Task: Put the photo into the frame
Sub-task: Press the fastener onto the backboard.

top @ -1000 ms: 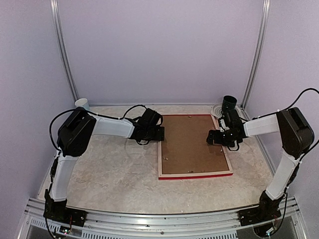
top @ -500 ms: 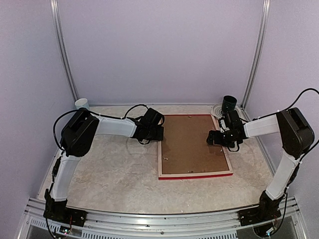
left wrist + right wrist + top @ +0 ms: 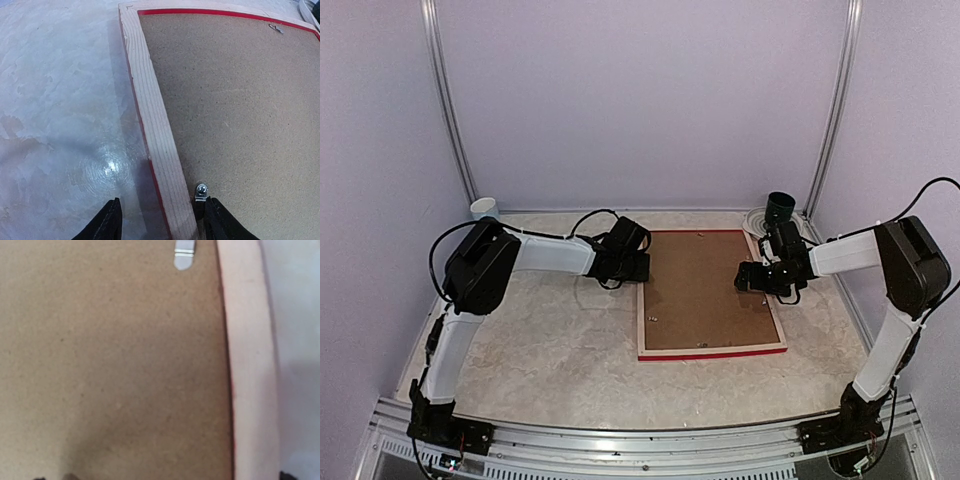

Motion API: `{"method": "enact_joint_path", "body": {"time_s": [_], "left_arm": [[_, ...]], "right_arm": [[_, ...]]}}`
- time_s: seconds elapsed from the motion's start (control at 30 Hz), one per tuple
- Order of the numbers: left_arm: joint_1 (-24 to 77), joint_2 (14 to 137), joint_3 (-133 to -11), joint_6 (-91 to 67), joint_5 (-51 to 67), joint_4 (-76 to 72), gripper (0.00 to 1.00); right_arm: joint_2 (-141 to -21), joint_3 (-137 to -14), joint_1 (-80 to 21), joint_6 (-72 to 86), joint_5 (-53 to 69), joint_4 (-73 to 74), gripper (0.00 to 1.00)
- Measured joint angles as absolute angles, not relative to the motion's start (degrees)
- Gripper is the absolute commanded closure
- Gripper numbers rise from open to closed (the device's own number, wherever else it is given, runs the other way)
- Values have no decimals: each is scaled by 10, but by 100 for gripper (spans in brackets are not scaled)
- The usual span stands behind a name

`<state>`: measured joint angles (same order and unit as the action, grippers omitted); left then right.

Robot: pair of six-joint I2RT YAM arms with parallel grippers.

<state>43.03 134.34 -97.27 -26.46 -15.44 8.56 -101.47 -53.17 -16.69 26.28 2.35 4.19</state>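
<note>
The frame (image 3: 642, 312) is lying flat on the marbled bench (image 3: 550, 340), a little right of the middle. Its pale wood back is facing up and its red edges are showing along the far and near rails. Its long axis is running from the near edge of the bench towards the back wall, with the short rails lying crosswise.

A plain brown backing board (image 3: 705, 290) is filling the opening, so the photo is not showing. Small metal tabs (image 3: 201, 191) are sitting at the board's edge beside the rails, and a little hanger (image 3: 276, 28) is resting near the far end.

At the back-left corner a white cup (image 3: 485, 208) is standing well apart from the frame. At the back right a dark green cup (image 3: 780, 207) is standing on or beside a white round thing (image 3: 757, 218), which is too small to make out and lies just beyond the frame's far right corner.

The left end effector (image 3: 638, 266) is hanging low over the left rail. It is released, its fingers (image 3: 107, 225) standing either side of the rail and not gripping it. The right end effector (image 3: 748, 276) is hovering over the board by the right rail, spread wide and grasping nothing.
</note>
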Motion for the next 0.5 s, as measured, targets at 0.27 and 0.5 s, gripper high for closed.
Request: {"method": "enact_joint_path", "body": {"time_s": [0.27, 0.5], "left_arm": [[428, 1358, -997, -263, -155, 91, 57], [429, 1358, -998, -265, -155, 90, 68]], "right_arm": [[-1015, -532, -167, 265, 23, 41, 1], [-1015, -532, -167, 265, 27, 39, 1]]}}
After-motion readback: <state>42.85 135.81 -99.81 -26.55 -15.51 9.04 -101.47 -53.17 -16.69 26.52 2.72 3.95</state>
